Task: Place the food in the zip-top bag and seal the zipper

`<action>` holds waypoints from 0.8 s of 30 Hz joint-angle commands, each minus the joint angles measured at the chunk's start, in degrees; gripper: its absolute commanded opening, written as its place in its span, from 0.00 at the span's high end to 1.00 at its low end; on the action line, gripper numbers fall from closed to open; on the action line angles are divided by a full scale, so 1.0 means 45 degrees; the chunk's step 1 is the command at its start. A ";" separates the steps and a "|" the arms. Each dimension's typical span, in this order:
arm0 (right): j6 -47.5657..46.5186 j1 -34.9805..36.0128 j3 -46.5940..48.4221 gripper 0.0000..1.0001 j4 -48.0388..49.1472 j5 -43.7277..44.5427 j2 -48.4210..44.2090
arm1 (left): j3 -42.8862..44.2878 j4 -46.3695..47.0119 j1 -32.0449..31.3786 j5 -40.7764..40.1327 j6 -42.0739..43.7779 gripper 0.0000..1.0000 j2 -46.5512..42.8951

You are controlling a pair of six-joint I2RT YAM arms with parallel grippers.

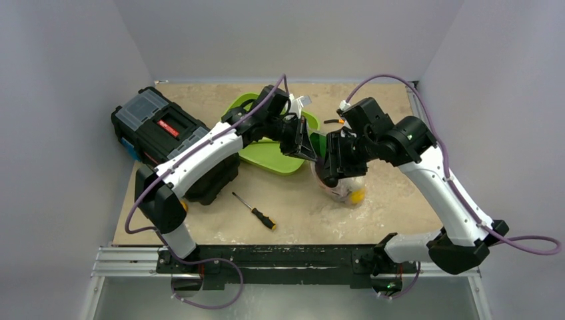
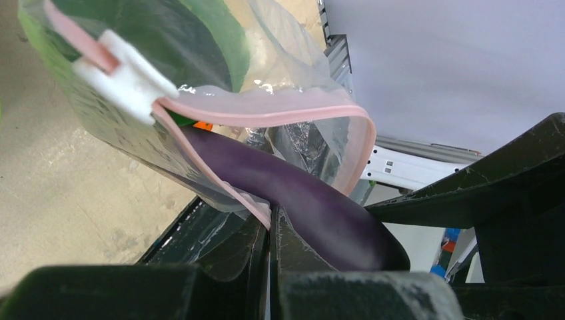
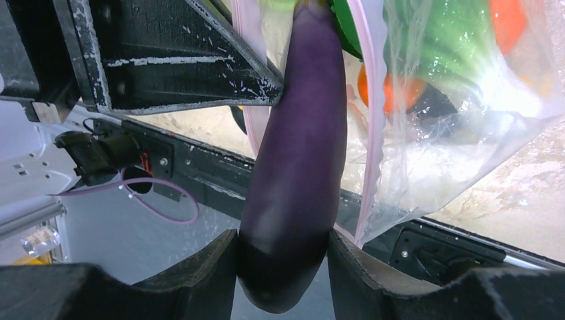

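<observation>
Top external view: over the desk (image 1: 300, 217), both arms meet at the zip-top bag (image 1: 343, 187), just right of the lime-green tray (image 1: 266, 157).
A black toolbox (image 1: 166, 133) sits at the desk's left, with a screwdriver (image 1: 255, 211) near it. The bag's mouth is open, and green, orange and yellow food shows inside. The right claw (image 3: 283, 257) stands partly parted, grasping the butt end of the purple eggplant (image 3: 300, 147); the eggplant's other end reaches into the bag's mouth. The left claw (image 2: 272, 230) is clenched, its fingers pressed together on the near lip of the pink zipper (image 2: 266, 115). A white slider (image 2: 126, 80) sits on the zipper, apart from that claw.
</observation>
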 commanded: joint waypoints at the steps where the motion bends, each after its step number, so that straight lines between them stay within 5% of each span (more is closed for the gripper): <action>1: -0.0210 -0.0178 0.0931 1.00 0.0499 0.0224 0.0159 | 0.0280 0.0732 -0.0253 0.0615 0.0247 1.00 -0.0552; 7: -0.0542 -0.0213 0.0508 1.00 0.1344 0.2367 0.0369 | 0.0304 0.0847 -0.0340 0.0603 0.0046 1.00 -0.0683; 14: -0.0692 -0.0230 -0.0791 0.97 0.4960 0.2859 -0.0769 | -0.0236 0.1805 -0.0338 0.0754 -0.0921 1.00 -0.0998; 24: -0.0981 -0.0269 -0.1753 0.98 0.5126 0.3125 -0.0834 | -0.0466 0.2755 -0.0335 0.0942 -0.1751 1.00 -0.1260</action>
